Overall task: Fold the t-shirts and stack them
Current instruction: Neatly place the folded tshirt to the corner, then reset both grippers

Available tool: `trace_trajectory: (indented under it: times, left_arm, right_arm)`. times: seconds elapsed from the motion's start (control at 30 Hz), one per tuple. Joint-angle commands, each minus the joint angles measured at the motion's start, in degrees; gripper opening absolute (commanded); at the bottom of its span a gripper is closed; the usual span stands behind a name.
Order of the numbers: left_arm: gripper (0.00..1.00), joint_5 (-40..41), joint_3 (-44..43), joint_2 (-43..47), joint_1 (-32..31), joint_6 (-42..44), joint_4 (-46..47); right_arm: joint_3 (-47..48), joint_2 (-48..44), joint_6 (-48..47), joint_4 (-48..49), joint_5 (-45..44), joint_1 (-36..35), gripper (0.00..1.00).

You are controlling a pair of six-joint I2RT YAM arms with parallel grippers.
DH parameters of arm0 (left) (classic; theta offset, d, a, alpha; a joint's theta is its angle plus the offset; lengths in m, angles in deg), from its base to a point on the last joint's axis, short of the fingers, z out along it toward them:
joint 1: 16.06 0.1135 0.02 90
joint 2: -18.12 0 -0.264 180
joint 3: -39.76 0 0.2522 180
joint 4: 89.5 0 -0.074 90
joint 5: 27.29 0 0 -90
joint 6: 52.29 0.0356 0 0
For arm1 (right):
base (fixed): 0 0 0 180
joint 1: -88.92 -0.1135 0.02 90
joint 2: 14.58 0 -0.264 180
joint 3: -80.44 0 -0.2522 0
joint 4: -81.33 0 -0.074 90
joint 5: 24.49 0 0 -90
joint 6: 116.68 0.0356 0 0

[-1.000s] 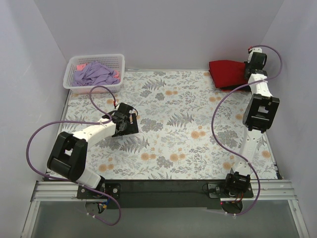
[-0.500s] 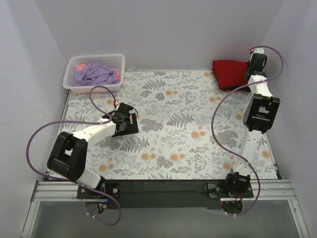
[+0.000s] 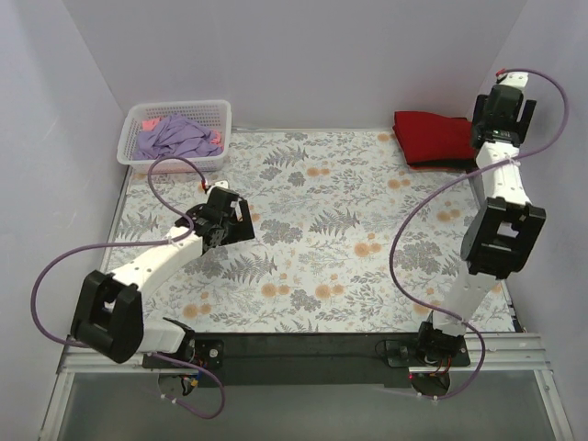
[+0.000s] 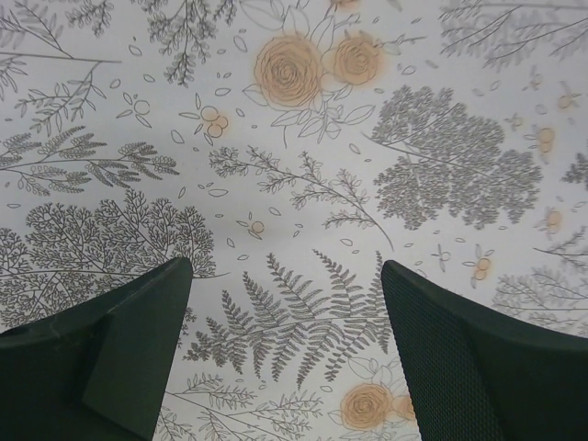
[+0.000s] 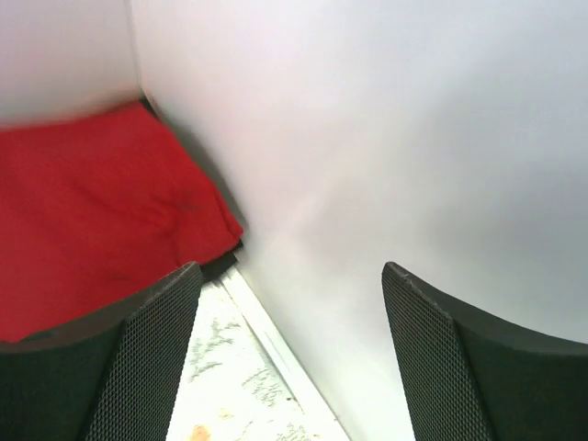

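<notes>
Deep-red t-shirt (image 3: 439,136) lies folded at the far right corner. Lavender tees (image 3: 175,138) sit heaped unfolded in the basket (image 3: 147,162), so most of the work looks undone. Right gripper (image 5: 287,276) open beside the red one, empty; left gripper (image 4: 287,276) open, empty, above the floral cloth (image 3: 322,248).

R gripper (image 5: 289,274) has let go of the red shirt (image 3: 439,138): jaws now wide, lifted up & away, shirt flat to its left. L gripper (image 3: 220,213) sits a bit higher, over about the same spot.
</notes>
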Motion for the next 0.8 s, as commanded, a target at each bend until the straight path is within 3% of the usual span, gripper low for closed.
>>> trace_trajectory:
  times: [0.0,0.1,0.23,0.47,0.57,0.77]
  left_arm:
    - [0.84,1.6,0.0,6.1,0.3,-0.8,0.3]
    - [0.85,3.2,0.4,10.2,0.3,-1.5,0.6]
    - [0.85,5.8,1.9,15.3,0.3,-2.2,1.9]
    - [0.87,13.0,4.7,24.9,0.2,-3.1,2.6]
    - [0.88,16.3,6.7,28.8,0.2,-3.8,2.7]
    - [0.89,17.9,10.4,38.6,0.2,-4.8,2.1]
  right_arm:
    - [-2.8,-11.2,6.0,-0.1,3.5,-0.7,0.85]
    - [-8.5,-20.1,10.8,-3.0,9.3,-0.7,0.88]
    - [-16.9,-32.5,15.5,-6.6,15.7,-0.7,0.98]
    - [-32.5,-58.0,17.3,-13.1,25.6,-0.7,0.98]
    - [-41.5,-70.1,18.7,-12.8,24.7,-1.7,0.98]
    - [-52.9,-86.1,16.2,-13.0,13.5,-15.6,0.99]
